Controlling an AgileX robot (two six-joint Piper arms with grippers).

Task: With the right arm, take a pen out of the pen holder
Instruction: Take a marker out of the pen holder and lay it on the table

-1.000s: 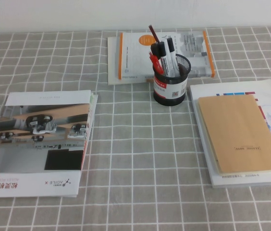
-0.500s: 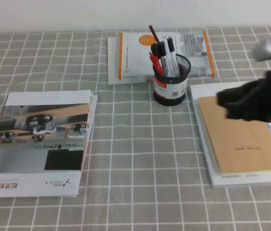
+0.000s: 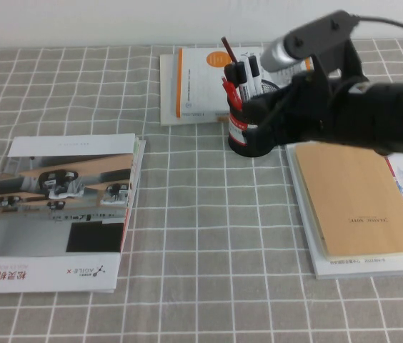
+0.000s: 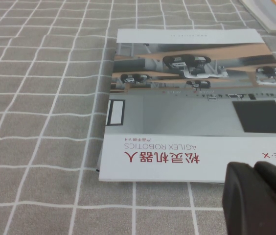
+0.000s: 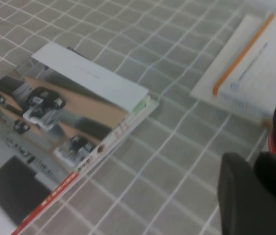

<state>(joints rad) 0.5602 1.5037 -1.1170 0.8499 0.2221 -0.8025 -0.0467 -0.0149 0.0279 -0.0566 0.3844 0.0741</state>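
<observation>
1. The black mesh pen holder [image 3: 255, 146] stands upright at the far middle of the grey checked worktop [image 3: 201, 236], with its black-capped and red pens [image 3: 250, 71] all inside.
2. The right claw [image 3: 253, 114], closed together and holding nothing, hangs at the holder's rim. I cannot tell if it touches. Its arm passes above the brown paper notebook [image 3: 359, 207].
3. The left claw [image 4: 258, 193], pressed together, is held back short of the white robotics brochure [image 4: 177, 112].

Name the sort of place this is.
Probably a desk setup: checked cloth, pen holder, stacked books. Right end effector at the holder; left end effector near the brochure.
</observation>
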